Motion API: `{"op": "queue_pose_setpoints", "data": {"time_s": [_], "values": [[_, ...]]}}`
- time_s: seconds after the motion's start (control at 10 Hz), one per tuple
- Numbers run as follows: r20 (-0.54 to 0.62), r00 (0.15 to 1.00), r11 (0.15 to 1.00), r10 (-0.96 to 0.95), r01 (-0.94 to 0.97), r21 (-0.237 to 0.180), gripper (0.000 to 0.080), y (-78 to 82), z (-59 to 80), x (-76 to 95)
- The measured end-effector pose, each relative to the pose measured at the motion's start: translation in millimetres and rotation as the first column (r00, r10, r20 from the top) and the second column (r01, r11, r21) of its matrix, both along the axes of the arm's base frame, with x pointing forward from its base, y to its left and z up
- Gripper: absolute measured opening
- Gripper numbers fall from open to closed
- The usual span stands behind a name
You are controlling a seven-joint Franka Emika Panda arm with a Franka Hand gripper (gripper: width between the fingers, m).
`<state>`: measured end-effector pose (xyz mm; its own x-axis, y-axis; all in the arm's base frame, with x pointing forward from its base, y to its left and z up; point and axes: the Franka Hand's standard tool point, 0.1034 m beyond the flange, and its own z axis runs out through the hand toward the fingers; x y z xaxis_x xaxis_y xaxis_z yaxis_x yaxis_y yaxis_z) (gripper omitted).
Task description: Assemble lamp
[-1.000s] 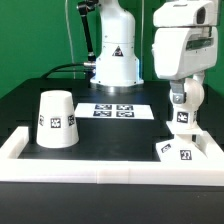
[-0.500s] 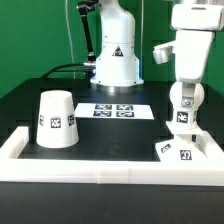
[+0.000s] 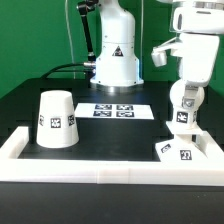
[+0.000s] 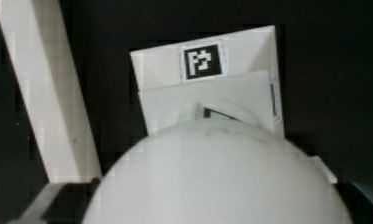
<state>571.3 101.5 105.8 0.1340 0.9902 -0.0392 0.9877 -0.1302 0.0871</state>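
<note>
My gripper (image 3: 187, 88) is still closing around the round bulb (image 3: 185, 98), which stands upright, its tagged neck (image 3: 182, 118) pointing down. Right below lies the flat square base (image 3: 177, 151), at the exterior view's right. I cannot tell whether the neck touches the base. The tapered shade (image 3: 57, 120) stands mouth down at the exterior view's left. In the wrist view the bulb (image 4: 209, 165) fills the foreground, with the tagged base (image 4: 204, 85) beyond it. My dark fingers (image 4: 44, 205) show only at the bulb's sides.
The marker board (image 3: 113, 110) lies mid-table in front of the arm's white pedestal (image 3: 115, 55). A white raised rail (image 3: 100, 166) runs along the front and both sides of the work area; it also shows in the wrist view (image 4: 50, 90).
The arm's wrist has turned nearly in place. The bulb stays over the base at nearly the same spot.
</note>
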Motion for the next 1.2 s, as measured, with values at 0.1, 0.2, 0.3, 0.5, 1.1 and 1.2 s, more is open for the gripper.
{"op": "queue_pose_setpoints", "data": {"time_s": [0.1, 0.2, 0.3, 0.5, 1.1, 1.2], "values": [[0.000, 1.000, 1.000, -0.001, 0.001, 0.000, 0.0574, 0.0, 0.0, 0.0], [0.001, 1.000, 1.000, -0.024, 0.024, 0.002, 0.0575, -0.7, -0.1, 0.0], [0.002, 0.999, 0.999, -0.044, 0.044, 0.003, 0.0575, -2.0, -0.1, 0.3], [0.007, 0.981, 0.981, -0.194, 0.194, 0.018, 0.0575, -2.8, -0.1, 0.4], [0.006, 0.736, 0.735, -0.677, 0.675, 0.064, 0.0576, -2.3, 0.2, 0.0], [0.005, 0.683, 0.682, -0.730, 0.728, 0.071, 0.0576, -2.1, 0.2, 0.0]]}}
